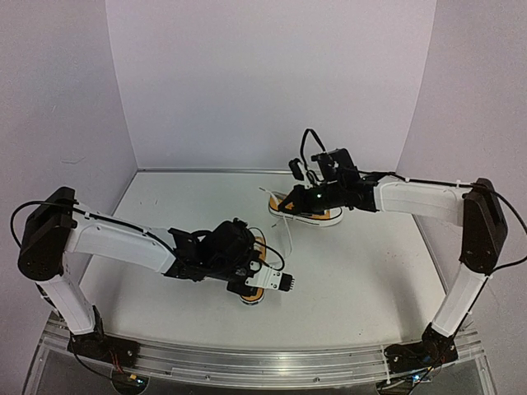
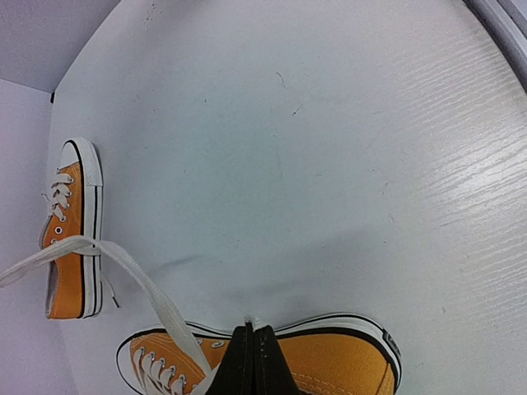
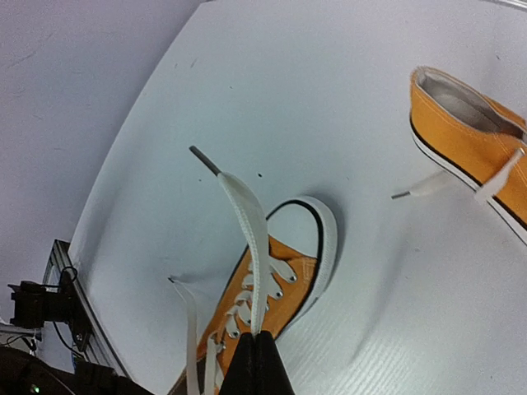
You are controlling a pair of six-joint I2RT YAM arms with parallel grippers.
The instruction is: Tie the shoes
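Observation:
Two orange-yellow sneakers lie on the white table (image 1: 370, 280). The near shoe (image 1: 254, 294) lies toe away from me, and also shows in the left wrist view (image 2: 346, 362) and the right wrist view (image 3: 284, 284). My left gripper (image 1: 290, 281) is low over it, shut on the tip of a white lace (image 2: 251, 323). My right gripper (image 1: 296, 171) is raised above the far shoe (image 1: 309, 214). It is shut on the near shoe's other lace (image 3: 247, 222), whose free end sticks out past the fingers. That lace (image 2: 132, 276) runs slack from the eyelets. The far shoe (image 3: 469, 136) stands on its sole.
An aluminium rail (image 1: 263, 362) runs along the table's front edge. Lilac walls close the back and both sides. The far shoe's loose lace (image 3: 428, 185) lies on the table beside it.

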